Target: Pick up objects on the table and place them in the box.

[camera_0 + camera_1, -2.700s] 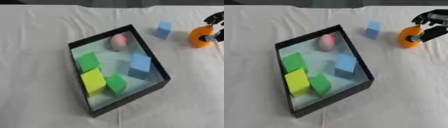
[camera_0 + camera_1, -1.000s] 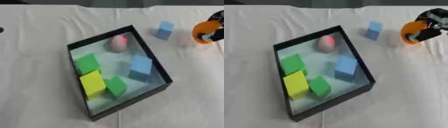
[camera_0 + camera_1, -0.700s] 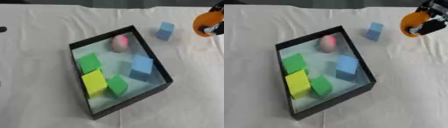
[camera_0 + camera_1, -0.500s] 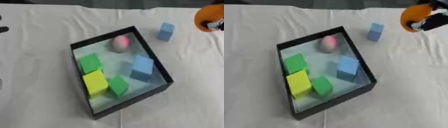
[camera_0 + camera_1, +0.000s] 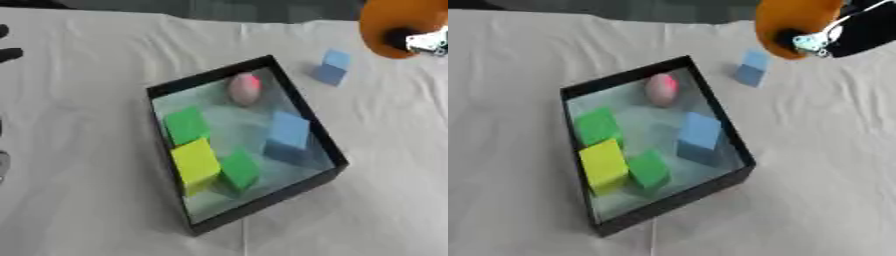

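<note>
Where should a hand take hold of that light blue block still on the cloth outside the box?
Probably from above, with fingers on two opposite flat sides of the light blue block. It stands alone on the cloth, apart from the box, so nothing crowds its sides.

The tabletop (image 5: 518,60) is wearing a wrinkly white cloth. A black box (image 5: 726,134) is sitting on it, turned askew. A small light blue block (image 5: 752,67), maybe foam, is lying just beyond the box.
</note>
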Controlling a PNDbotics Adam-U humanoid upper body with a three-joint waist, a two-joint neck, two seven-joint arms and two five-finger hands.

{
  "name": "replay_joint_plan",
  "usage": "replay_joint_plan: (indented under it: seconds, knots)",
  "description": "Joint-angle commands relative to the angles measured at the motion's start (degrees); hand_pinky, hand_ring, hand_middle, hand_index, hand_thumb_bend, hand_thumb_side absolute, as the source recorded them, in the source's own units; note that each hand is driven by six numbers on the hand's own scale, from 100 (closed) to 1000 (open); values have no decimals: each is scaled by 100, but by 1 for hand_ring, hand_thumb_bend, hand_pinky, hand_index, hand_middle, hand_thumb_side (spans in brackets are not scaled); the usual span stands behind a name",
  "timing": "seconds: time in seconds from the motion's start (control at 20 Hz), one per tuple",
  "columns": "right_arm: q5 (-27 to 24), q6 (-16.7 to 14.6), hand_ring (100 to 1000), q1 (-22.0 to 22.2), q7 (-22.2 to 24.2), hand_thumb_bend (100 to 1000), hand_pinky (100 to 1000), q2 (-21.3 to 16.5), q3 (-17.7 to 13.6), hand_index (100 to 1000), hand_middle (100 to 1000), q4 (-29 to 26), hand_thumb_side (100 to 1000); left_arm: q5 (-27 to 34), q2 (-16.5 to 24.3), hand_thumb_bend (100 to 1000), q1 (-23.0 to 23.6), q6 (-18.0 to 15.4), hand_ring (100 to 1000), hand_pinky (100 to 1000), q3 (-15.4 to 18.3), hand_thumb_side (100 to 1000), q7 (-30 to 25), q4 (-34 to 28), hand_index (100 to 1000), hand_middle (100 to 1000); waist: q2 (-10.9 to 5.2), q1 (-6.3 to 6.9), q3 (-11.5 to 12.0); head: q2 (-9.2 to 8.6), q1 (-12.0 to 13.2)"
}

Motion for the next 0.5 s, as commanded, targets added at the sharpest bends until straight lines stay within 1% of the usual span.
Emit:
replay_joint_plan:
  seconds: [0.05,0.15,0.3,0.5]
  knots:
    - [-1,175,640,-462,349,446,715,242,358,711,551,-198,454,10,180,385,-32,-63,734,635,29,709,-7,-99,812,731,-157,23,18,46,-18]
    - [122,308,639,-764,534,447,713,596,630,710,550,-81,440,-2,170,381,-22,-92,734,634,48,713,10,-99,811,730,-171,31,20,71,-8]
    - [308,423,639,-1031,688,447,712,1116,952,710,549,283,425,3,147,388,-29,-105,738,634,41,706,25,-99,810,730,-183,37,49,77,-9]
    - [596,344,642,-1134,773,448,711,1677,1256,710,551,861,422,5,115,390,-50,-112,746,633,16,705,3,-99,810,729,-182,32,91,55,-41]
